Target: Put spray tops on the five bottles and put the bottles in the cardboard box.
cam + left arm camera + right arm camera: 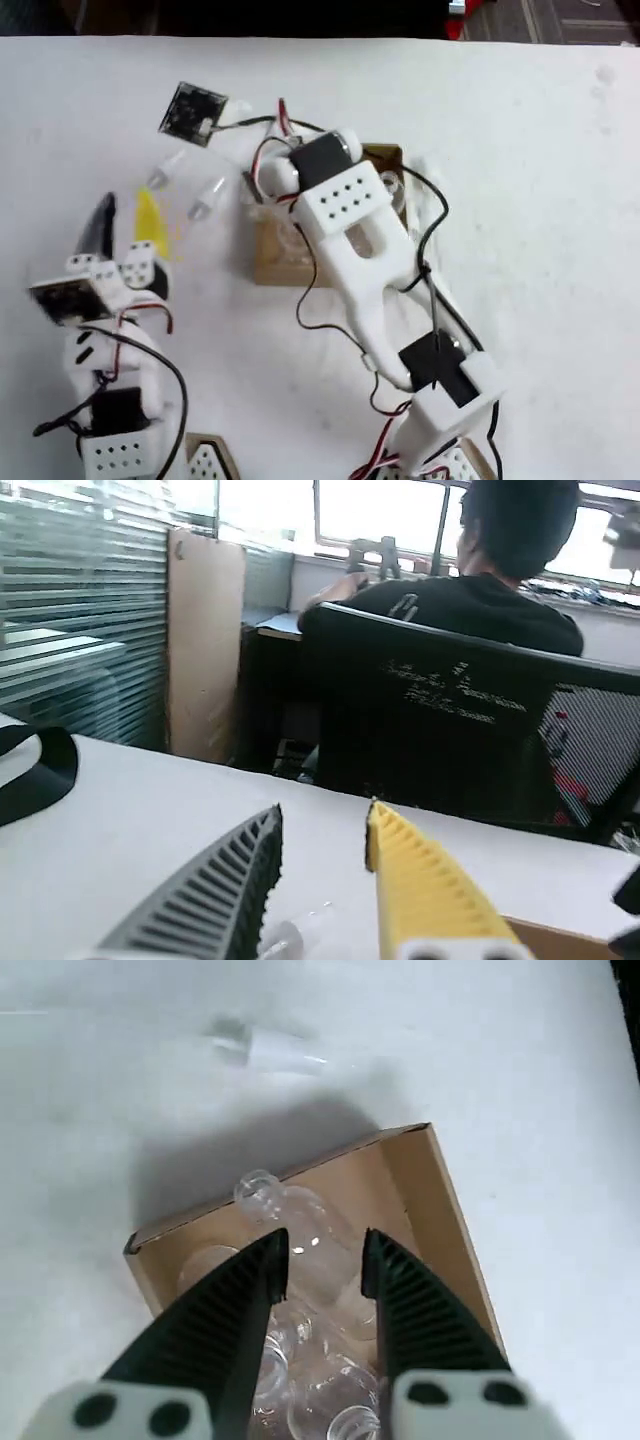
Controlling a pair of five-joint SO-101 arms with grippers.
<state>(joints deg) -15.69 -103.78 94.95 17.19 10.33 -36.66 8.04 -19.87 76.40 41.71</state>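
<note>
The cardboard box [272, 256] lies mid-table, mostly covered by my right arm [350, 205]. In the right wrist view the box [440, 1200] holds several clear bottles [300, 1225], and my right gripper [322, 1255] hangs open just above them with nothing between its black fingers. Two small spray tops [165, 172] [208, 198] lie on the table left of the box; one spray top [270, 1050] shows beyond the box. My left gripper [127, 196], one finger black and one yellow, stands open and empty near those tops, pointing away from the table's front [322, 815].
A black square board [192, 112] with wires sits behind the spray tops. Cables trail from the right arm across the box. The table's far right is bare white. A black strap [40, 775] lies at the table's edge.
</note>
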